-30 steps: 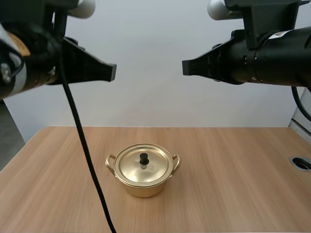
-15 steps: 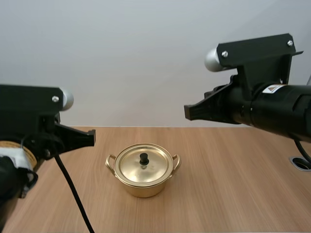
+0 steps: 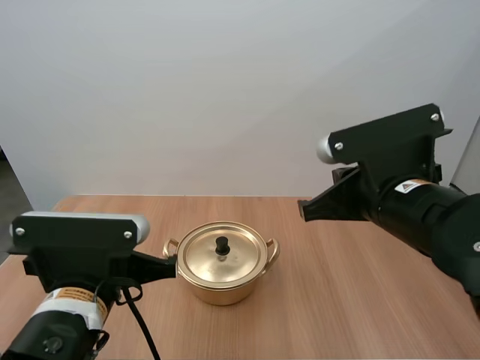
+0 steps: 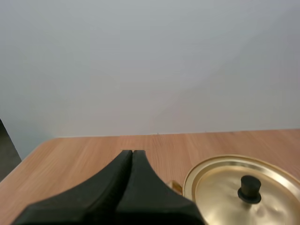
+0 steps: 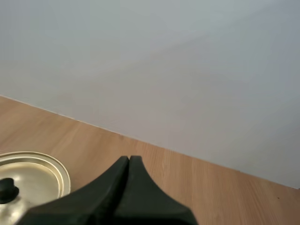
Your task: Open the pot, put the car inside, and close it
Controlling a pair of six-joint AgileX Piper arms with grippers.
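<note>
A small gold pot (image 3: pixel 222 281) stands mid-table with its gold lid (image 3: pixel 221 253) on and a black knob (image 3: pixel 222 244) on top. My left gripper (image 3: pixel 172 265) is shut, its tip higher than the pot's left handle (image 3: pixel 171 248). In the left wrist view the joined fingers (image 4: pixel 132 154) point past the lid (image 4: pixel 225 187) and its knob (image 4: pixel 249 188). My right gripper (image 3: pixel 303 209) is shut and hangs above the table, right of the pot. Its wedge (image 5: pixel 129 160) shows with the lid's rim (image 5: pixel 44 168) off to one side.
The wooden table (image 3: pixel 360 300) stretches bare to the right of the pot and in front of it. A plain white wall stands behind the table's far edge (image 3: pixel 225 196).
Both arms have come down from high above the table. The left gripper has dropped but is still higher than the pot. The right one has lowered and drawn back to the right.
</note>
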